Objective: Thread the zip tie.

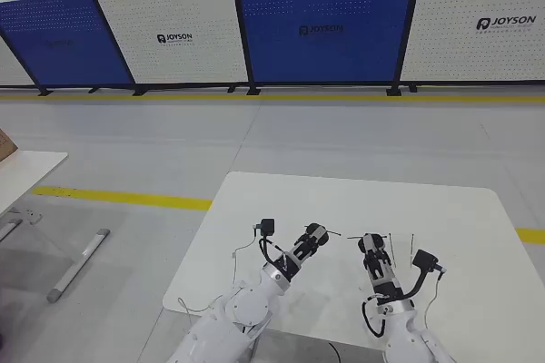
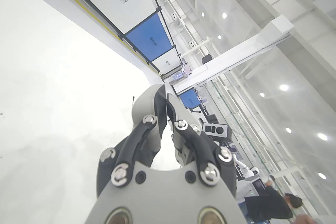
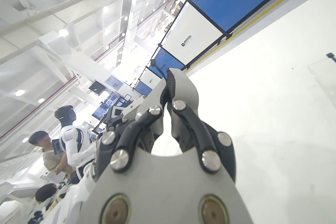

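Found the right gripper (image 3: 168,74) pinched tight on a thin black plastic zip tie (image 3: 153,62), fingers pressed together with the strap trapped between the pads. Saw the tie's square head sticking out past the fingertips, clear of the flat white rectangular table (image 1: 454,213). Placed that gripper, from above, over the table's near half, towards the right side. Found the left gripper (image 2: 166,97) closed as well, fingers meeting at the tips, hanging above the same table just beside the right one, the two tips near each other but apart. Noted a short black line (image 1: 334,232) running out from the left tip towards the right gripper; could not tell whether clamped there or lying on the table below. Spotted one loose black strip (image 1: 391,246) flat on the table just beside the right gripper, on its outer side, and a second loose strip (image 1: 412,248) next to it, roughly parallel. Made out blue and white perforated wall panels (image 1: 327,41) beyond the table and a yellow floor line (image 1: 118,197) between.
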You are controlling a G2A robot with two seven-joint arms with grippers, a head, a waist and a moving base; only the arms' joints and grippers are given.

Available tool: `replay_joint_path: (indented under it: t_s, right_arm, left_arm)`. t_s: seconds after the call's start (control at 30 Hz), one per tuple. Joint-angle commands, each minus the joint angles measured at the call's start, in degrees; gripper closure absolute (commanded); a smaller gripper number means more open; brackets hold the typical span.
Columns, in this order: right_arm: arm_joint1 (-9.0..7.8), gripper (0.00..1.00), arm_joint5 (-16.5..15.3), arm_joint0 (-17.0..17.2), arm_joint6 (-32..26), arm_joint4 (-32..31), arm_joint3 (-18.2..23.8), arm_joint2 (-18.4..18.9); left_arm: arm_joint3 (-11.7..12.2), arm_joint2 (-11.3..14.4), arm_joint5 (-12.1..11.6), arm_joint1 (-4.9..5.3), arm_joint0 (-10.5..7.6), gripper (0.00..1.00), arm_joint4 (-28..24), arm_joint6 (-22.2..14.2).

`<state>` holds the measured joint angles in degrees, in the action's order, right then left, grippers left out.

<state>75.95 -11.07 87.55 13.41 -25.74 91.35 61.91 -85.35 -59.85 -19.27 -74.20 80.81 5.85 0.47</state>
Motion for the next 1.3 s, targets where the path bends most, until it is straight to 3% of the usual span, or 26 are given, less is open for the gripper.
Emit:
replay_joint_path:
  t_s: [0.0,0.33,0.77,1.27]
  right_arm:
    - [0.00,1.00,-0.02,-0.02,0.02,0.02,-0.03,0.00]
    - [0.41,1.00,1.58,-0.94,-0.14,0.35,0.30,-0.25]
    - [1.61,1.00,3.91,-3.50,-0.65,-0.33,-2.34,-2.47]
    - [1.90,1.00,2.34,-1.36,0.64,-1.13,-0.94,-1.13]
  left_arm:
    - [0.00,0.00,0.00,0.00,0.00,1.00,0.00,0.00]
    - [0.00,0.00,0.00,0.00,0.00,1.00,0.00,0.00]
    - [0.00,0.00,0.00,0.00,0.00,1.00,0.00,0.00]
    - [0.00,0.00,0.00,0.00,0.00,1.00,0.00,0.00]
